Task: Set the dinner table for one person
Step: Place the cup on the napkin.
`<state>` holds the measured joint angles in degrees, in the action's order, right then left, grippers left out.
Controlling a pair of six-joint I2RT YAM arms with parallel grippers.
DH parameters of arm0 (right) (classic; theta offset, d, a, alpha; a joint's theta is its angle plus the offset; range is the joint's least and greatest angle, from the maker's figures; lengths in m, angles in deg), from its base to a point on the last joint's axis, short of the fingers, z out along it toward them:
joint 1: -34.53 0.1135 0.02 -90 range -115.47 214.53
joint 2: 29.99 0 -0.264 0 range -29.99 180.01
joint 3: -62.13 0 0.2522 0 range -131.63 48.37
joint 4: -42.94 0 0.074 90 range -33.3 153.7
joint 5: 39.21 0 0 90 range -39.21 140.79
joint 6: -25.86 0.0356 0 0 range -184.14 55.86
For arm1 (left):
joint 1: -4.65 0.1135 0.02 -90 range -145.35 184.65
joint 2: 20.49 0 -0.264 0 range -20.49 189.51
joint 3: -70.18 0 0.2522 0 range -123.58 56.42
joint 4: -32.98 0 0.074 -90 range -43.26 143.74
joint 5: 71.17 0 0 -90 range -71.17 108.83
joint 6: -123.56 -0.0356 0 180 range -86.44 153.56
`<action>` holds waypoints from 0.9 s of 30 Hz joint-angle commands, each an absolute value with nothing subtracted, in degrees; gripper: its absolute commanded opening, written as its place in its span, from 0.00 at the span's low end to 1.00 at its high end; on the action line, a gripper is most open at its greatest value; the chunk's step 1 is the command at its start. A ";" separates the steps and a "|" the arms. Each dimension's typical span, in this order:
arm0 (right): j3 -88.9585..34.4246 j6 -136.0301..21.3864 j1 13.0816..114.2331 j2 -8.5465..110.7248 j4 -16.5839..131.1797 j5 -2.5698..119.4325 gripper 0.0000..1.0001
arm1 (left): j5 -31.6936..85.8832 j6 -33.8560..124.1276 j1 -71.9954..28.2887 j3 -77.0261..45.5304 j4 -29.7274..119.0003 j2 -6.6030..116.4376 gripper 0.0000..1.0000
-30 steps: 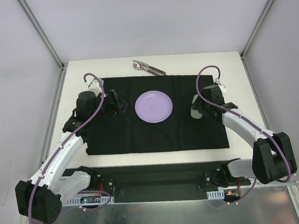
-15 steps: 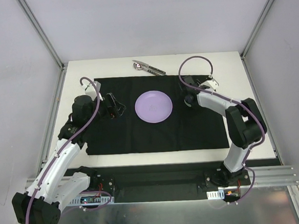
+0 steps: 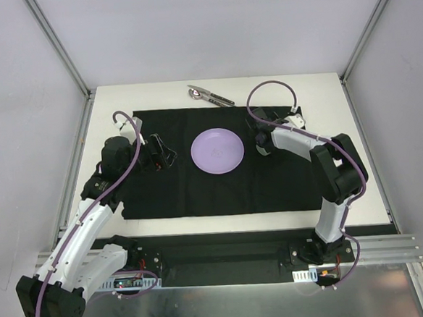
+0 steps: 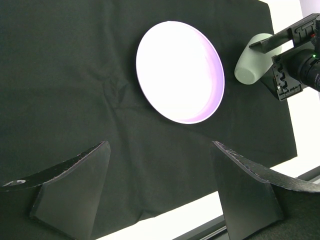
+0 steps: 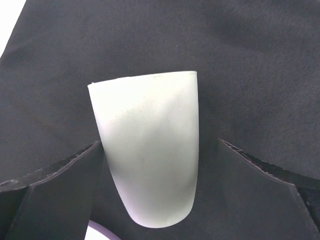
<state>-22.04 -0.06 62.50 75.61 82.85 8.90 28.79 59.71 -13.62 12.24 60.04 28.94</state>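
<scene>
Dinner table (image 3: 156, 97), matte white, grey-railed, left end effector (image 4: 160, 147) wide, right end effector (image 5: 159, 143) loose around cup (image 5: 145, 110)

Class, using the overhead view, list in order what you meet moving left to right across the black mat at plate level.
In order: left pincer → purple plate → right pincer. The cup overlaps that pincer, so it is left out.

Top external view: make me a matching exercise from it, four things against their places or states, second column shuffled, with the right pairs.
1 purple plate
2 pale cup
3 cutlery
4 left gripper

A on the dinner table, beyond the far edge of the black mat
B between the fingers of the right gripper
C open, holding nothing
D middle of the black mat

Pairs: 1-D, 2-B, 3-A, 4-C
</scene>
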 commanded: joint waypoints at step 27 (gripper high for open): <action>-18.69 -56.30 42.55 46.03 81.74 41.45 0.97 | 29.47 58.52 -12.93 11.33 58.26 31.28 0.82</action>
